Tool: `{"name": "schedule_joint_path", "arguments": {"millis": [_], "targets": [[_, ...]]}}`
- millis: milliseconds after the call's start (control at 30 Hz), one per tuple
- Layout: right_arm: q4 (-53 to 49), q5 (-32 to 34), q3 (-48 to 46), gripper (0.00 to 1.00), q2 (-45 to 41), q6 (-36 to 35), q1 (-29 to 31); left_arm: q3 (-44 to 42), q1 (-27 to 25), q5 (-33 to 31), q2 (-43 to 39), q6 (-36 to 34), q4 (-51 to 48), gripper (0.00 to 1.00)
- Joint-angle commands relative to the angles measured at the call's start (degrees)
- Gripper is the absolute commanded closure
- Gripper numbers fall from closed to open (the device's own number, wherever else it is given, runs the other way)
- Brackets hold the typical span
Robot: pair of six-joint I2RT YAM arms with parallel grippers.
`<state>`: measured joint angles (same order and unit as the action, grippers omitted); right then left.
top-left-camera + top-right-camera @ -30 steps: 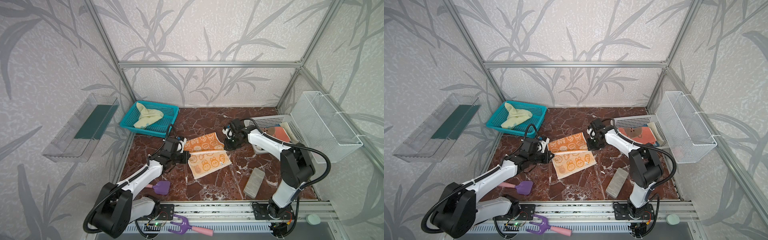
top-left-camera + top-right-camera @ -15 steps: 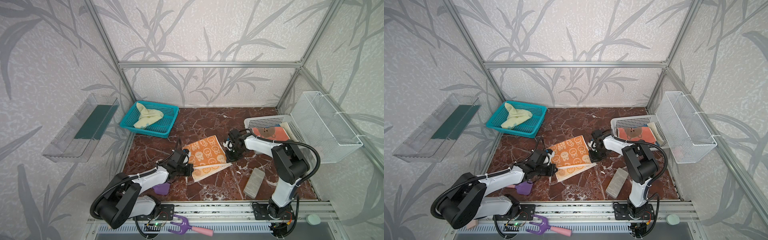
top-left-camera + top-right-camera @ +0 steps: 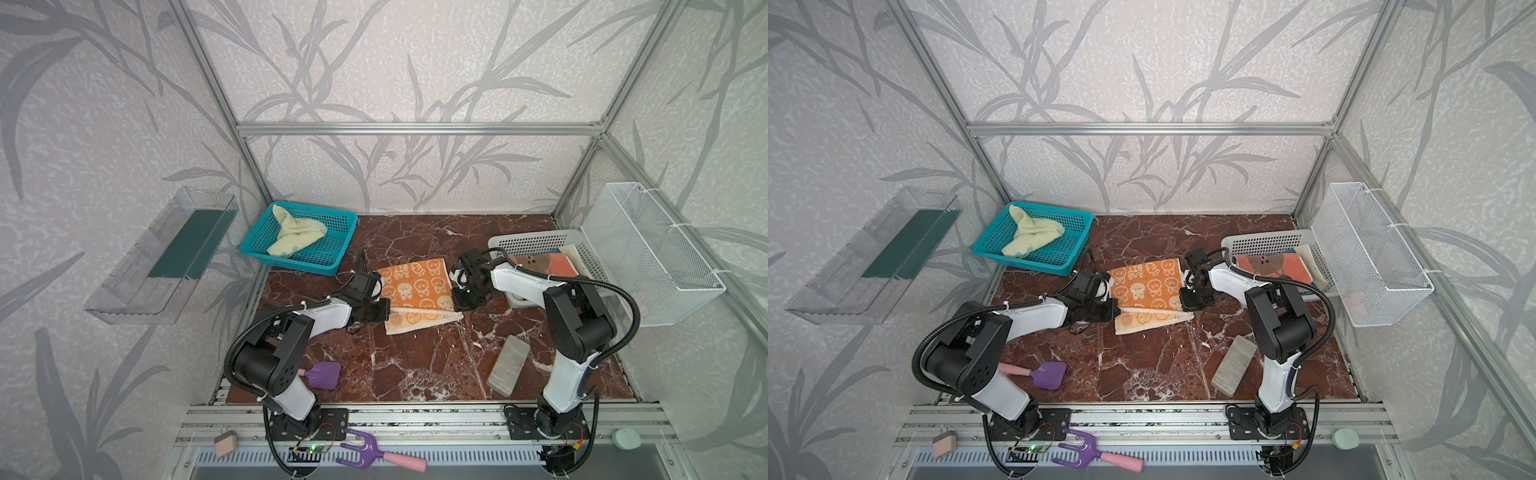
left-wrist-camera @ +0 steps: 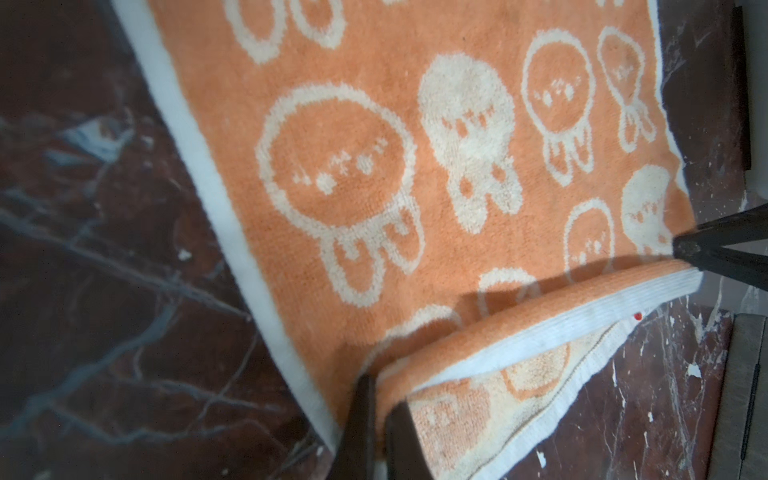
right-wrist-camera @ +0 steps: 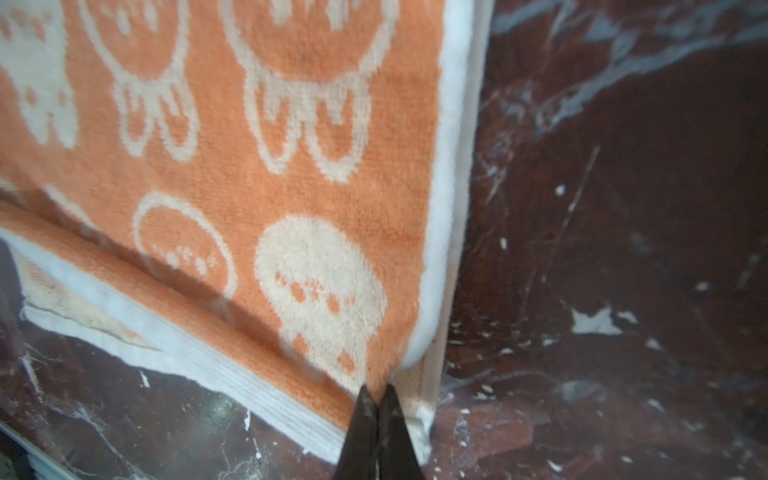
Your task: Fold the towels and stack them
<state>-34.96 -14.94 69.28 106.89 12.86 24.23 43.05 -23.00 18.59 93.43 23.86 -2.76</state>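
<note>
Left gripper [image 3: 388, 310] and right gripper [image 3: 457, 305] both clamped.

In both top views the left arm [image 3: 332, 316], lower left of the frame, and the right arm [image 3: 519, 282], at the right, have glossy white link shells between matte black joint housings. A black ribbed cable [image 3: 631, 305] held by white zip ties runs along each, and the black base plates [image 3: 332, 419] show screws and thin red wires. The wrist views show the left end effector [image 4: 380, 395] and the right end effector [image 5: 377, 390] with dark, thin, tapering fingers.
</note>
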Motion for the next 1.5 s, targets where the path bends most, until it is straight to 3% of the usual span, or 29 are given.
{"name": "schedule_joint_path", "arguments": {"millis": [0,167,333,800,900,1033,1133,1300,1467], "targets": [[-5.1,4.3,1.6,1.0,-2.5,0.3,-1.5,0.9,1.8,-4.1,-2.5,-3.6,-8.3,1.0],[-7.8,4.7,2.9,1.0,-5.7,-0.9,-1.8,-0.4,0.5,-3.6,-10.9,-4.9,-11.9,1.0],[-9.5,4.7,2.3,1.0,-6.5,-2.5,-2.6,-1.4,-3.2,-5.4,-14.1,-3.5,-14.8,1.0],[-4.7,3.3,-4.9,1.0,-0.8,-4.7,-3.8,-9.4,-9.0,-4.4,-7.3,2.9,-4.8,1.0],[-5.4,4.0,-5.0,1.0,-1.5,-5.1,-3.8,-9.4,-9.4,-4.1,-9.6,3.5,-6.0,0.86],[-7.4,6.1,-4.8,0.72,-5.5,-5.8,-3.8,-9.0,-9.5,-3.6,-16.5,3.3,-11.8,0.64],[-9.0,7.4,-4.8,0.57,-8.8,-6.2,-3.7,-9.4,-9.5,-3.8,-23.0,3.0,-16.6,0.57],[-11.0,7.4,-4.3,0.53,-12.6,-6.5,-3.7,-12.2,-9.5,-4.3,-29.6,5.8,-15.9,0.57],[-9.5,5.7,-4.3,0.53,-10.9,-6.4,-3.3,-9.8,-9.6,-0.3,-24.6,9.0,-11.6,0.59]]}}
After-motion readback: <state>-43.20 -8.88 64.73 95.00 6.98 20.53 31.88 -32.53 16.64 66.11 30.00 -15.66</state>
